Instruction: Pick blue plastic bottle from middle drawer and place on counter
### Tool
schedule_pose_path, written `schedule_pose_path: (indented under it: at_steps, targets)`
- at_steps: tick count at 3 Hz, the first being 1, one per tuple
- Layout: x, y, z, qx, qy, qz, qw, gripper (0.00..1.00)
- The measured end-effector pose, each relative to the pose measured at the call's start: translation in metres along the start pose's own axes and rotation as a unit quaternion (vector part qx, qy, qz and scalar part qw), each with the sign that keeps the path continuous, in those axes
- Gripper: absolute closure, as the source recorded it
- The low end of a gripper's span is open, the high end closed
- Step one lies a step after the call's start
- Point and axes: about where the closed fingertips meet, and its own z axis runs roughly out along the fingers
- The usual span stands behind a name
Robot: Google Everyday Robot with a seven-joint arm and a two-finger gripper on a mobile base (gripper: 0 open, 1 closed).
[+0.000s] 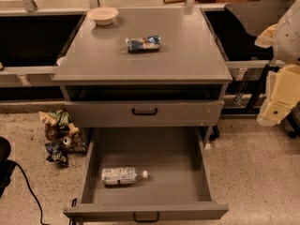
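Fingers [284,90] on the robot's gripper [276,108] hang to the right of the grey cabinet [216,93], higher than its top and well clear of it. Whether they are apart or together cannot be told, though nothing is seen in them. One tabletop [187,55] crowns the cabinet. Below it sit two handled drawers: the middle drawer [168,161], pulled out at the cabinet's foot, and one shallower drawer [183,112] above it, shut. One heap of wrappers [58,137] litters the floor left of the cabinet. One bowl [102,15] stands at the cabinet top's far left corner, and one drink can [143,43] lies near its middle. One blue plastic bottle [121,176] lies on its side in the front left part of the open drawer, cap pointing right, touching no wall. The reach has yet to begin. It looks best made from straight above, closing across the bottle's body rather than its cap. A vertical lift clear of the drawer front should come before swinging up to the bare near half of the tabletop.
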Motion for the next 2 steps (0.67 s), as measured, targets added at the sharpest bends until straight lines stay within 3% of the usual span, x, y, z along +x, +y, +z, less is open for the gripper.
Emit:
schedule_pose_path:
  at_steps: [1,2]
  targets:
    - [-0.003,0.0,0.003,0.002,-0.006,-0.004,1.0,0.0]
    - [-0.013,0.001,0.032,-0.006,-0.031,-0.017,0.9994,0.0]
